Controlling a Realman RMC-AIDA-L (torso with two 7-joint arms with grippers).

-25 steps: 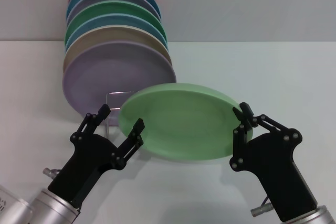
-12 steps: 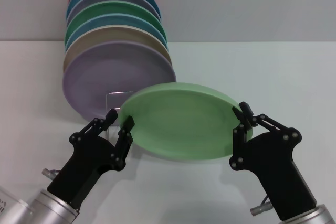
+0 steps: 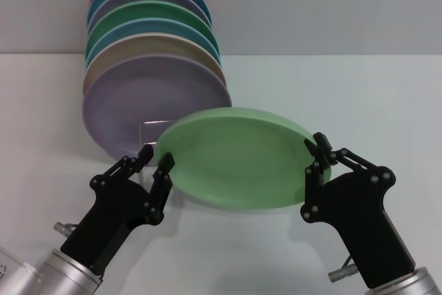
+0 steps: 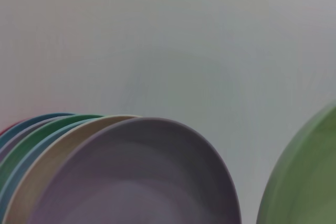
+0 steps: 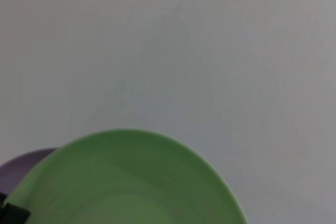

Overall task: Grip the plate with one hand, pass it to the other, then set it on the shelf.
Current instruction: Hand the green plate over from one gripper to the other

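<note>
**Left fingers are closing onto the plate's rim**

Since a second ago the left gripper (image 3: 157, 159) has drawn its fingers together from wide apart; they are now closing on the left edge of the plate (image 3: 235, 157). That pale green plate hangs tilted above the white worktop (image 3: 359, 94), just in front of the lavender plate (image 3: 148, 98) that fronts the row of coloured plates standing in the shelf (image 3: 155, 126). On the plate's right edge the right gripper (image 3: 319, 159) stays clamped, fingers shut on the rim.
</note>
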